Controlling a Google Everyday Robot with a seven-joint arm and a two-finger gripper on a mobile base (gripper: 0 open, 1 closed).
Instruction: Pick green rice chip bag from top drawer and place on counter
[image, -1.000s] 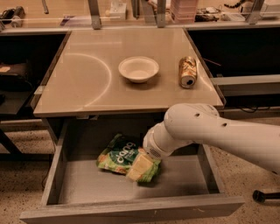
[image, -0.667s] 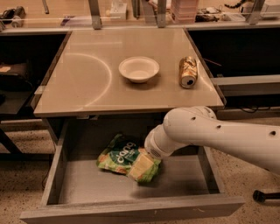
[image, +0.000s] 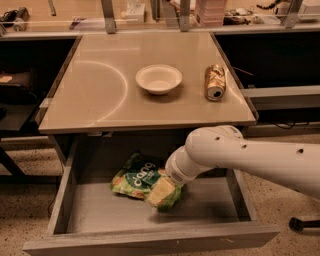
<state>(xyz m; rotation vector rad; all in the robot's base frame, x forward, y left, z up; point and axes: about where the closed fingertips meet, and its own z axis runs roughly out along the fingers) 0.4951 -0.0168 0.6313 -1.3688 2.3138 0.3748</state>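
On the beige tabletop (image: 100, 90) sat a white bowl (image: 159, 79) and a tipped gold can (image: 215, 82), while the open top drawer (image: 100, 212) below held the green rice chip bag (image: 134, 180), the gripper (image: 162, 192) down at it, its grasp impossible to tell.

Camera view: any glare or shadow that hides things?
Camera view: an arc of glare crosses the glossy beige counter; the open grey top drawer lies in shadow, yet the light-green foil chip bag shows clearly, the hand at it.
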